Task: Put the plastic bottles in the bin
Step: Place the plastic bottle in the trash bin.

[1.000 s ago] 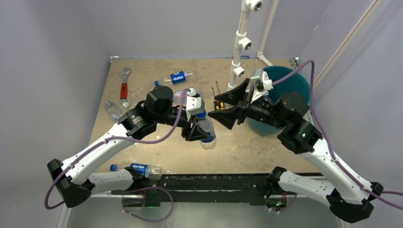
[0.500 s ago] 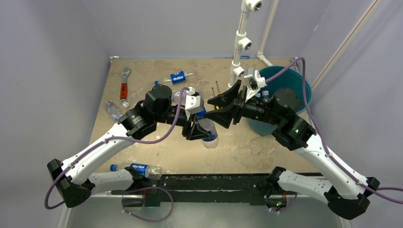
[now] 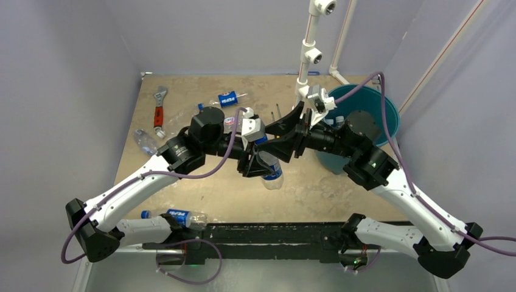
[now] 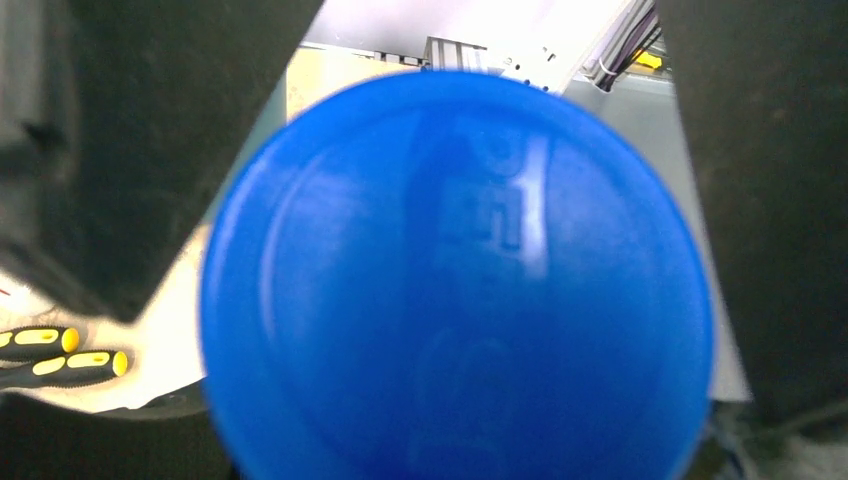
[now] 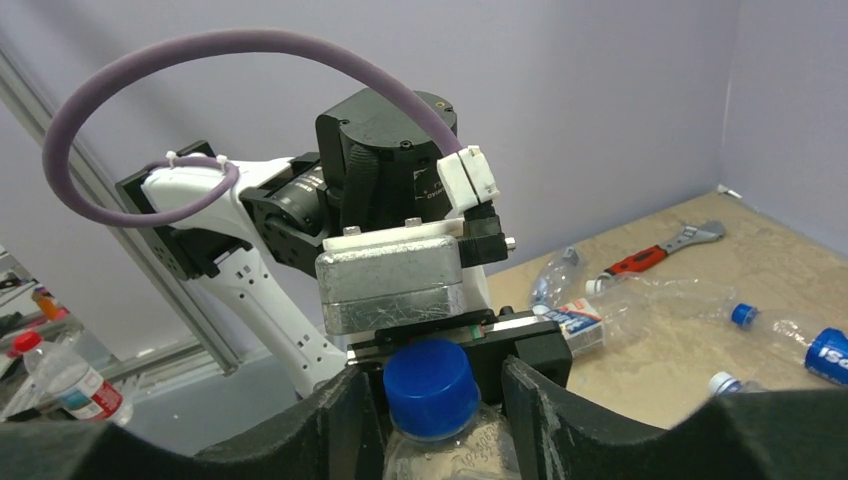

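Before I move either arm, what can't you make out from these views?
- Left wrist view: the blue cap fills the frame, blurred, hiding everything below it.
- Right wrist view: the right gripper straddles that cap; whether it touches the bottle is cut off by the bottom edge.
- Top view: the right arm covers much of the bin, so its contents can't be counted.

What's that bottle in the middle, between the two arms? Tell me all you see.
The bottle is small, clear plastic, with a blue cap and blue label. It is roughly upright, cap uppermost, gripped near its top by the left gripper. The right gripper flanks its neck; whether it touches is unclear.
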### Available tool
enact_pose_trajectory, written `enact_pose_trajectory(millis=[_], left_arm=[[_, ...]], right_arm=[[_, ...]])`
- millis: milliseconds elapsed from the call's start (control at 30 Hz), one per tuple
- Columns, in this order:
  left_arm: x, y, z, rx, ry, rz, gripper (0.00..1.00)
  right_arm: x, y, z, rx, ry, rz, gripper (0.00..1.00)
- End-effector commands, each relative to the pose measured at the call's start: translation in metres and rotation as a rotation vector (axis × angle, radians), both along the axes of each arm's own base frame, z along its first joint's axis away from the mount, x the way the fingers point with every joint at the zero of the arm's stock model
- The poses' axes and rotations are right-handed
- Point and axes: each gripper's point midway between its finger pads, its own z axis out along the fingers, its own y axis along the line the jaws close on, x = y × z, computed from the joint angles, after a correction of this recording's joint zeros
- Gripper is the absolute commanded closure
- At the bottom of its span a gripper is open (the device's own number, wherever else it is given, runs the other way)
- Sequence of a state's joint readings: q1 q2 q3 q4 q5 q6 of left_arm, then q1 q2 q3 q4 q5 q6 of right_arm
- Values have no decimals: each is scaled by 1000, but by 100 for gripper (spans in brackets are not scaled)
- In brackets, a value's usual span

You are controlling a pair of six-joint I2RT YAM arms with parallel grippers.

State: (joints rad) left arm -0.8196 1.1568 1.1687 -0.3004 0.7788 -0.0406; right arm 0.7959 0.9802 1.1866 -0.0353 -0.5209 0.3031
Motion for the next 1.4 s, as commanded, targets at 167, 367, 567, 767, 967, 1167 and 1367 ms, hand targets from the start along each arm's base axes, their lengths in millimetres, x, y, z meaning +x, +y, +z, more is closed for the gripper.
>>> enact_pose_trajectory(millis=[167,367,567,767,967,1167,1367], left_arm=[[-2,-3,20,-62,-25,-13,100],[-2,-2,19,-64,-23,-11,100],[0,4,21,-76,-51,34,53],[4,17,33,-131,-101,128,12],[11,30,43,-172,-137,228,3],[26,66,82,-317,-257,457,1],[29,105,113,-493,-328,627,1]], right_arm=[[1,11,-3,3,8,36,57],[-4,12,-6,-10,-3,65,81],[-2,-4,1,6,-20,-15,100],[1,-32,20,40,-43,-154,100],[16,-71,45,123,-67,-374,100],[23,-149,98,318,-133,-701,100],[54,-207,133,338,-127,-1069,100]])
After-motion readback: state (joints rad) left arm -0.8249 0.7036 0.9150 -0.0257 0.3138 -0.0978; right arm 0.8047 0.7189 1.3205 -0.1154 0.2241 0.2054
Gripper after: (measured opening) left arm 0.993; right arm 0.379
